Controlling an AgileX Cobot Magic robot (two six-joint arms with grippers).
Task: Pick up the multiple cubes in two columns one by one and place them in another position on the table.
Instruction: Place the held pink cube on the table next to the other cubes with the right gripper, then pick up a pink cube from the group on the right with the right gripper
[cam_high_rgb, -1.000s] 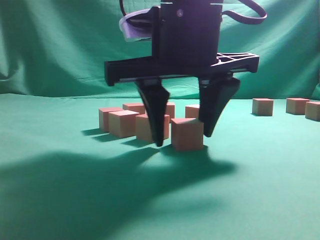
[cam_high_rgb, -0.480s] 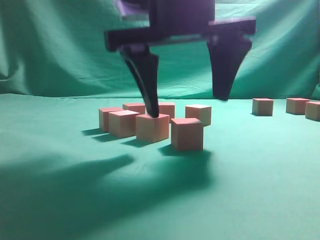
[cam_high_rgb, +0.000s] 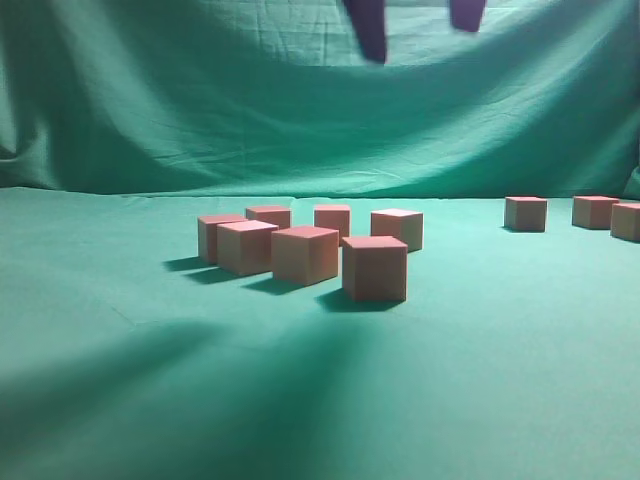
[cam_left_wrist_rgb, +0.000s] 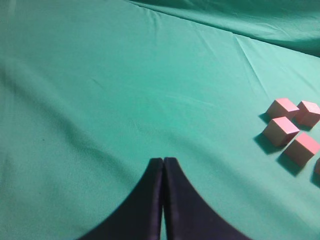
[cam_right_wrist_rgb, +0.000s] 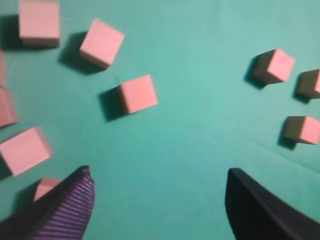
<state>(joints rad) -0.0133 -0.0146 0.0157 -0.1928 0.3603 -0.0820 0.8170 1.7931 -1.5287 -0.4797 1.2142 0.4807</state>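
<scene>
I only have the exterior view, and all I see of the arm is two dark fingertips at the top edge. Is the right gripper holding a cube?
Observer: No. In the right wrist view the right gripper is open, with only green cloth between its fingers.
Operator: What is underneath it?
Observer: It looks down on a bare strip of the table, with the larger group of cubes on one side and the three separate cubes on the other.
Operator: And the left arm? It isn't in my picture at all.
Observer: The left gripper is shut and empty above bare cloth. A few cubes sit at the right edge of its view.
</scene>
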